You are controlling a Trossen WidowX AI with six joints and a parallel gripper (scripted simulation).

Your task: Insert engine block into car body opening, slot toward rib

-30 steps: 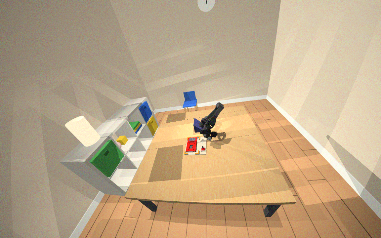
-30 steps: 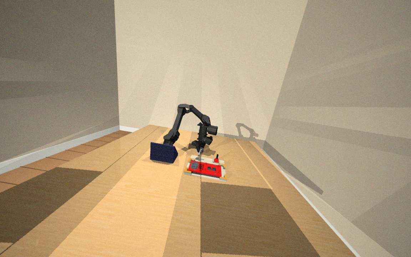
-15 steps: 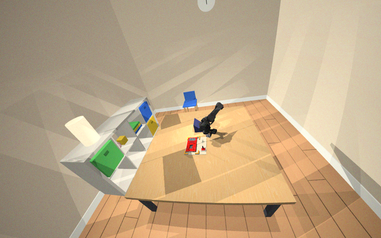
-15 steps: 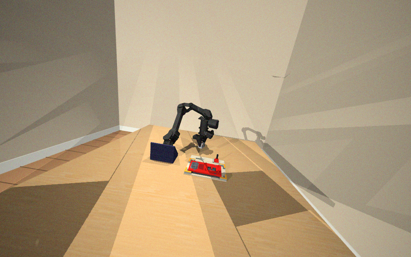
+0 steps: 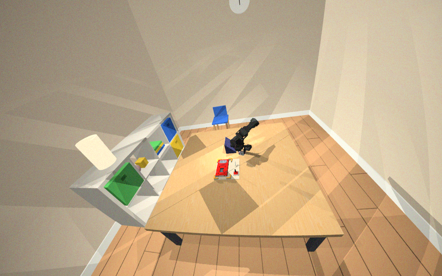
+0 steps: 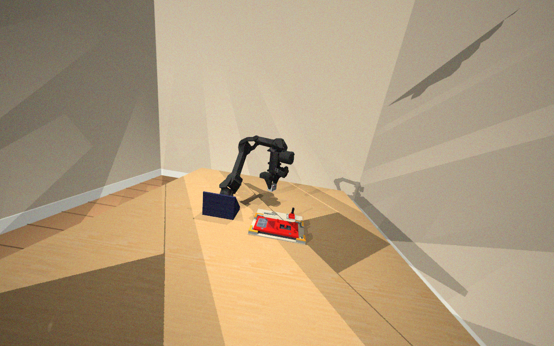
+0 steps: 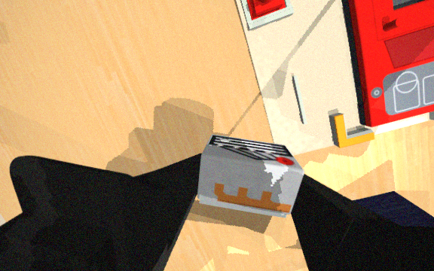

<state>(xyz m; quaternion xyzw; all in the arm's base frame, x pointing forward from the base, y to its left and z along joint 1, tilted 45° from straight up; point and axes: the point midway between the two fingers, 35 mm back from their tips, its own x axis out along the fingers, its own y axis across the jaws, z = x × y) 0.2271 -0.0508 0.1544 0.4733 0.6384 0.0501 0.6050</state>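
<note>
My gripper [image 5: 241,151] [image 6: 272,186] [image 7: 245,167] is shut on the engine block [image 7: 239,173], a grey block with a striped top, a red dot and an orange pattern on its side. In the wrist view it is between both black fingertips. It hangs above the table, off the board's edge on the arm's side, well away from the car body. The red car body [image 5: 218,171] [image 6: 270,225] [image 7: 369,83] lies flat on the cream board [image 5: 237,165] [image 7: 315,64]. Its dark opening [image 5: 221,170] [image 6: 285,226] is empty; only its edge shows in the wrist view. The rib and the slot cannot be made out.
A red piece with a black lever [image 5: 235,173] [image 6: 291,215] stands on the board. A thin grey bar [image 7: 298,99] and an orange corner bracket [image 7: 340,135] rise from the board near the block. The navy wedge [image 5: 229,147] [image 6: 219,205] stands at the arm's base.
</note>
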